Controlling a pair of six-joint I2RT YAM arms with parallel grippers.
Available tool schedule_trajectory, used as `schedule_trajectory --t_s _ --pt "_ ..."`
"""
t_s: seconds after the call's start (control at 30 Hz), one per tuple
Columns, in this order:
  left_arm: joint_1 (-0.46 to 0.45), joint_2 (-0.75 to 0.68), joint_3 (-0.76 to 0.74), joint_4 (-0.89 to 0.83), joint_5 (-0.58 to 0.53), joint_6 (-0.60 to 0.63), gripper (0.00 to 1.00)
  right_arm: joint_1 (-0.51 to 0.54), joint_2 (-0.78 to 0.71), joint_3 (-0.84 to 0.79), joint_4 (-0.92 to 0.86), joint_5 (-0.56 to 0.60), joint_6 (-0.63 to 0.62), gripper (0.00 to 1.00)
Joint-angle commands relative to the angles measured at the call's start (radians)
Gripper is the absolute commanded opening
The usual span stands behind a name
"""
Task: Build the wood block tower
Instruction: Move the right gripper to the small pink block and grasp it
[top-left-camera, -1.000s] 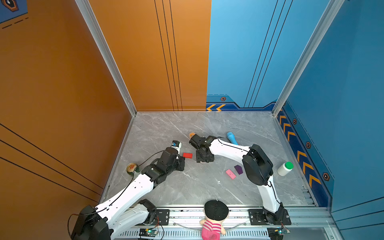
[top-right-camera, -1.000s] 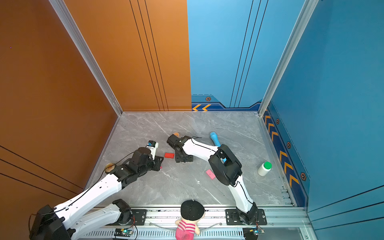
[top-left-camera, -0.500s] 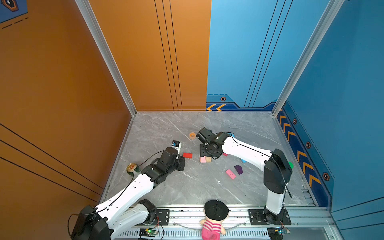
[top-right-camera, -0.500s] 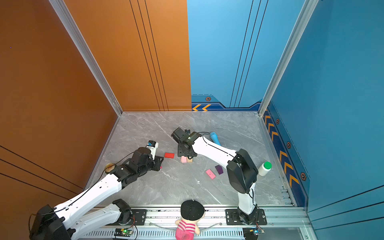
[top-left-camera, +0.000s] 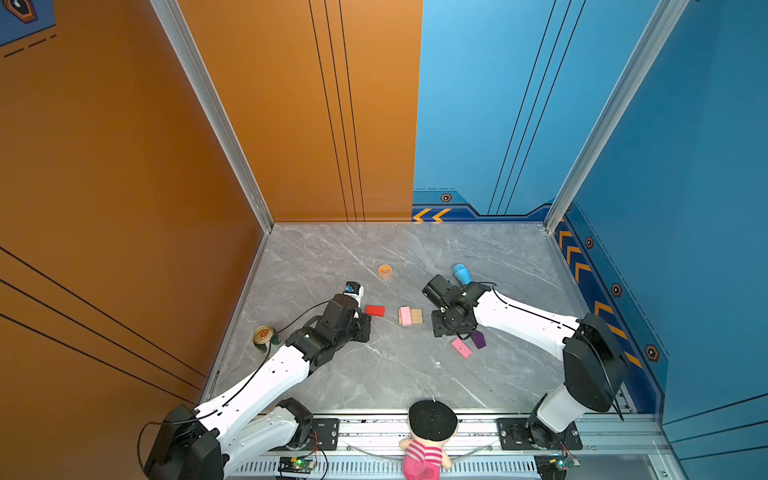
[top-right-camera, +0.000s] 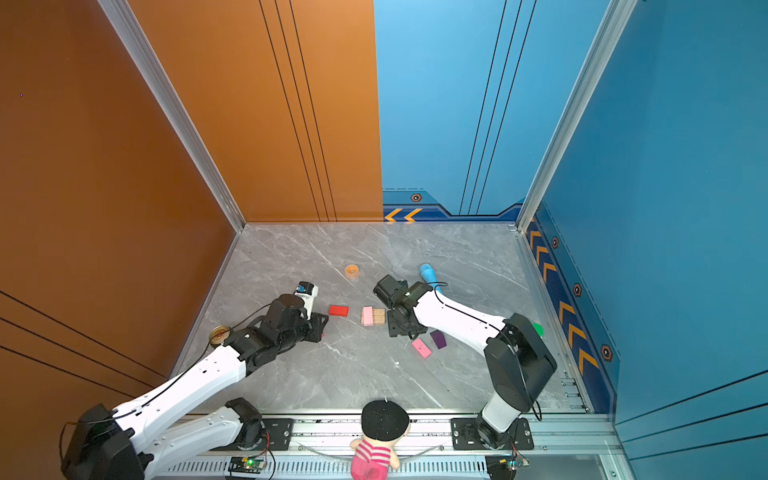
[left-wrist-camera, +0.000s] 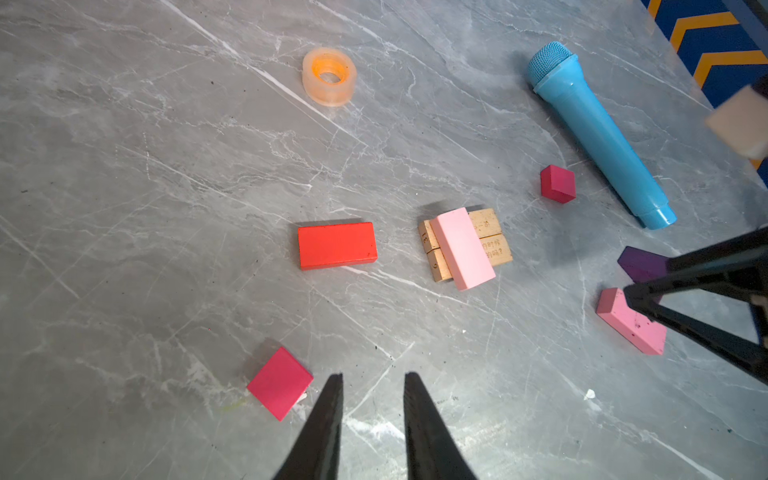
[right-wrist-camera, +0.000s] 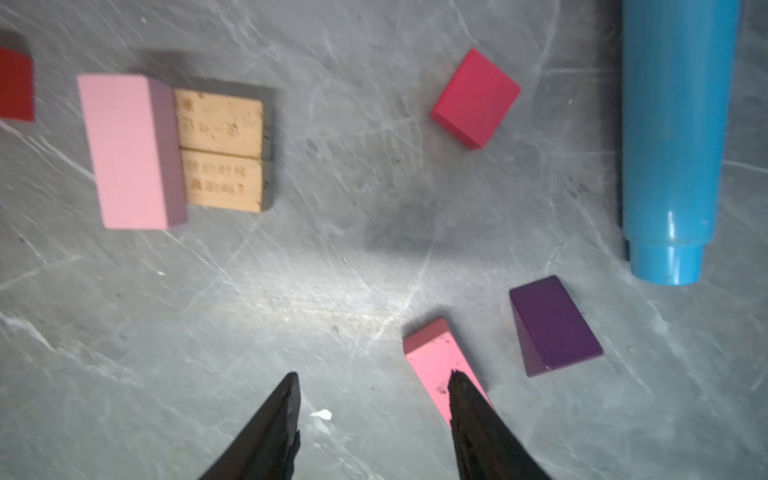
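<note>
Two tan slabs (top-left-camera: 417, 316) lie side by side mid-floor, and a pale pink brick (top-left-camera: 405, 316) rests across their left part. Left of them lies the red brick (top-left-camera: 375, 310). A second pink brick (top-left-camera: 461, 348) and the purple house-shaped piece (top-left-camera: 478, 339) lie to the right. One magenta cube (left-wrist-camera: 279, 383) sits just beside my left gripper (left-wrist-camera: 374, 376), which is open a little and holds nothing. The other magenta cube (right-wrist-camera: 475, 98) is near the blue tube. My right gripper (right-wrist-camera: 374, 376) is open and empty, low beside the second pink brick (right-wrist-camera: 436, 361).
A long blue microphone-shaped tube (top-left-camera: 461, 274) lies behind the right arm. An orange tape ring (top-left-camera: 385, 270) sits farther back. A tin can (top-left-camera: 263, 334) stands by the left wall, a green-capped bottle (top-right-camera: 537, 329) is behind the right elbow, and a doll (top-left-camera: 430, 436) sits on the front rail.
My right gripper has drawn back to the right from over the tan slabs, leaving the pale pink brick lying on them. The left arm has not moved.
</note>
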Motion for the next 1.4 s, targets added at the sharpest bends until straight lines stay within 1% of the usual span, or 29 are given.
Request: schedule_trajectory --t_s 0.0,0.1,0.2,0.43,0.67,0.7,1.03,1.1,1.23,1.37 --pt "-0.012 0.016 0.034 -0.016 0.017 -0.014 0.28 -0.013 -0.041 -0.056 -0.025 -0.003 -0.041 0.59" --pt "-0.023 0.031 0.046 -0.02 0.012 -0.019 0.27 -0.03 -0.05 -0.101 -0.009 -0.011 -0.06 0.59" --pt "-0.03 0.043 0.058 -0.025 0.004 -0.025 0.27 -0.054 -0.05 -0.145 0.03 -0.047 -0.076 0.6" --pt "-0.053 0.065 0.08 -0.032 -0.013 -0.033 0.27 -0.058 -0.019 -0.194 0.085 -0.102 -0.098 0.6" --pt "-0.064 0.08 0.091 -0.039 -0.024 -0.033 0.27 -0.058 -0.004 -0.219 0.105 -0.114 -0.098 0.57" --pt "-0.063 0.081 0.092 -0.04 -0.024 -0.033 0.27 -0.089 -0.003 -0.222 0.109 -0.112 -0.098 0.57" --pt "-0.072 0.092 0.098 -0.043 -0.03 -0.034 0.27 -0.098 0.009 -0.234 0.121 -0.115 -0.1 0.56" --pt "-0.072 0.094 0.099 -0.042 -0.031 -0.035 0.27 -0.098 0.007 -0.238 0.121 -0.118 -0.093 0.53" --pt "-0.074 0.097 0.099 -0.041 -0.031 -0.032 0.27 -0.092 0.002 -0.238 0.121 -0.118 -0.086 0.4" --pt "-0.074 0.096 0.1 -0.042 -0.031 -0.03 0.27 -0.086 0.007 -0.232 0.117 -0.116 -0.081 0.29"
